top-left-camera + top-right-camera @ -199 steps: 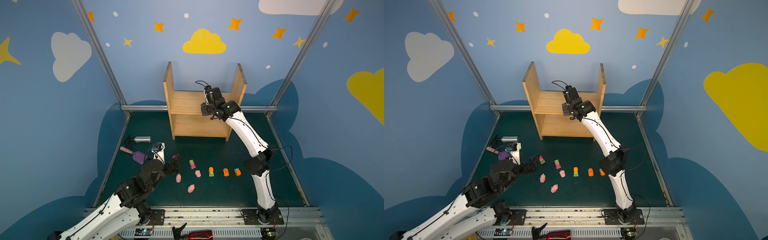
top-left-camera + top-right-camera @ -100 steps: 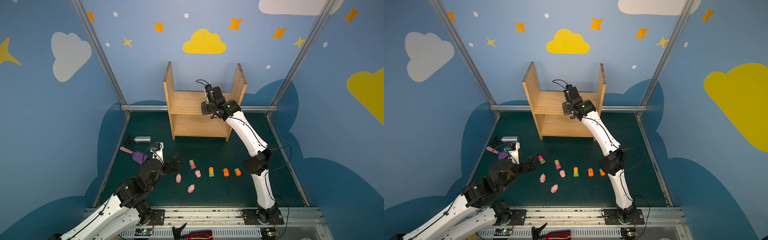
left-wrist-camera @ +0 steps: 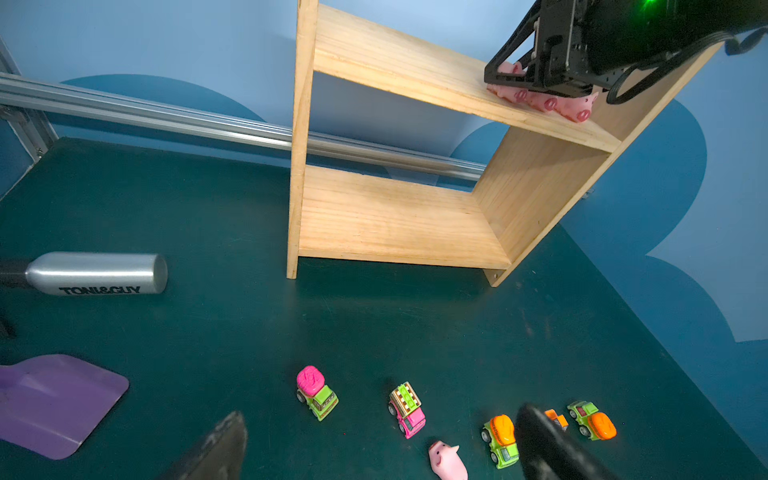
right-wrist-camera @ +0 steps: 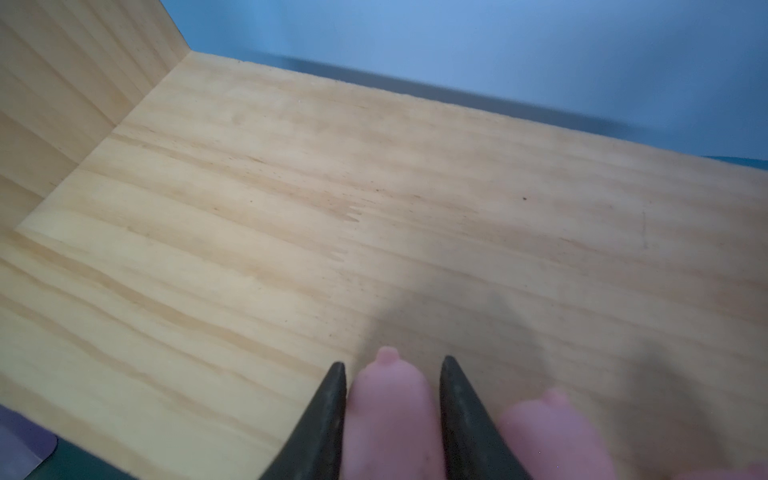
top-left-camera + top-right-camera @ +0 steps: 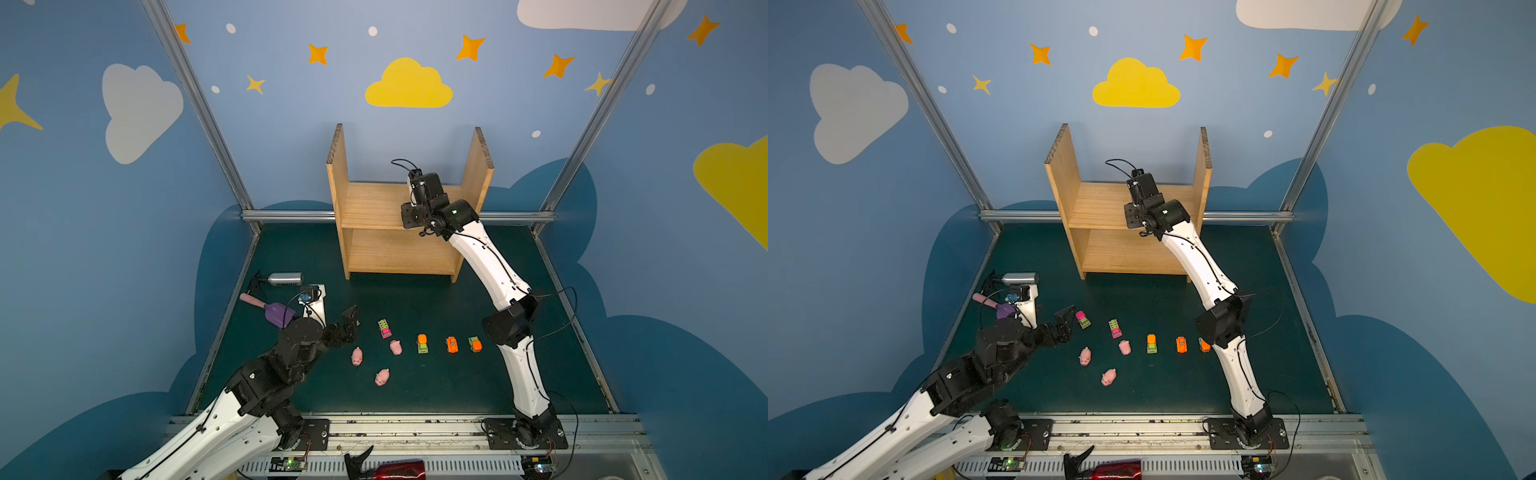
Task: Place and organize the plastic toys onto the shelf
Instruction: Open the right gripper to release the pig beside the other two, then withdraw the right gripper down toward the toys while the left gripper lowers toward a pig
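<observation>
**Left.** A silver bottle lies on its side on the green mat, with a purple scoop just beside it. Neither belongs to the task. The left gripper hovers well above the mat near them, jaws spread wide and empty, close to a pink-topped truck.

**Centre.** A second pink truck, three loose pigs and a row of three orange-and-green vehicles stand apart from one another on the mat, none yet shelved. Behind them stands the shelf, whose lower board is bare.

**Right.** The right gripper reaches over the upper board near its middle. Its fingers sit narrowly on either side of a pig that appears to rest on the board. Whether they pinch it or stand just clear cannot be told. A neighbour pig sits just beside it, part of a close row at the board's front edge.

**Handling (judgement).** The pigs look light, soft and slightly yielding, so a gentle pinch across the flanks at mid-body should serve. The vehicles look light, rigid and free-wheeling, apt to roll if nudged. They are best taken from above, across the body sides and clear of the wheels.
</observation>
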`<state>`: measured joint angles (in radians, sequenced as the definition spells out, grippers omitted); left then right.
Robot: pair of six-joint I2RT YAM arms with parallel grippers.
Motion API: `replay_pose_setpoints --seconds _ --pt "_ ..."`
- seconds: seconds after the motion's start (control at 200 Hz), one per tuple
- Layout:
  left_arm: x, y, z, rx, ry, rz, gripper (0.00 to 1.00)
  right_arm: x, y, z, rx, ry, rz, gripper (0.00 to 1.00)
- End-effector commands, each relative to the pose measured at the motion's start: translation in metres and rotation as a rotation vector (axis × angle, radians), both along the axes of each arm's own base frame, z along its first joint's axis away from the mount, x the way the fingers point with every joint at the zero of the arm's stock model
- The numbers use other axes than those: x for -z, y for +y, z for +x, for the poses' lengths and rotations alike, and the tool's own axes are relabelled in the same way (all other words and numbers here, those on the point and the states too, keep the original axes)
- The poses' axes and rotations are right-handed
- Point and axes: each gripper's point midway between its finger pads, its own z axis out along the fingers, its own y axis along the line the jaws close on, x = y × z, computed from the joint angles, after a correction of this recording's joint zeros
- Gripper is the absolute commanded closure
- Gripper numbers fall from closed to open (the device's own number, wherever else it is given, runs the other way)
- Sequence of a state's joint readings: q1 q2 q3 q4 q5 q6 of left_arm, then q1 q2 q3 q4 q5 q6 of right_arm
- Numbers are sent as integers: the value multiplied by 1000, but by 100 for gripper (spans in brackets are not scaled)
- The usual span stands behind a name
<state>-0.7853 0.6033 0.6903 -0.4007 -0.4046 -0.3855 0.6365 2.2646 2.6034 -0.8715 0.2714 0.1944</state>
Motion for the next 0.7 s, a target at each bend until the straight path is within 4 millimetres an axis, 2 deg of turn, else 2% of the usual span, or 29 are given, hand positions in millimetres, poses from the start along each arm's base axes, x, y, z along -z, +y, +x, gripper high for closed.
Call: replay_pose_setpoints --seconds 0.0,0.135,0.31,0.531,0.696 --pt "-1 4 1 -19 -5 6 0 -8 2 8 0 -35 18 59" --pt "-4 5 1 -22 -11 5 0 -23 2 6 -8 -66 31 49" --pt "-9 6 0 -20 -15 -2 0 -54 1 0 -27 -130 68 34" --pt "-17 7 -5 -10 -8 -25 0 -95 9 -18 -88 -192 155 32" --pt "-19 15 -14 -15 -10 -72 0 -105 8 -34 -101 -195 137 32"
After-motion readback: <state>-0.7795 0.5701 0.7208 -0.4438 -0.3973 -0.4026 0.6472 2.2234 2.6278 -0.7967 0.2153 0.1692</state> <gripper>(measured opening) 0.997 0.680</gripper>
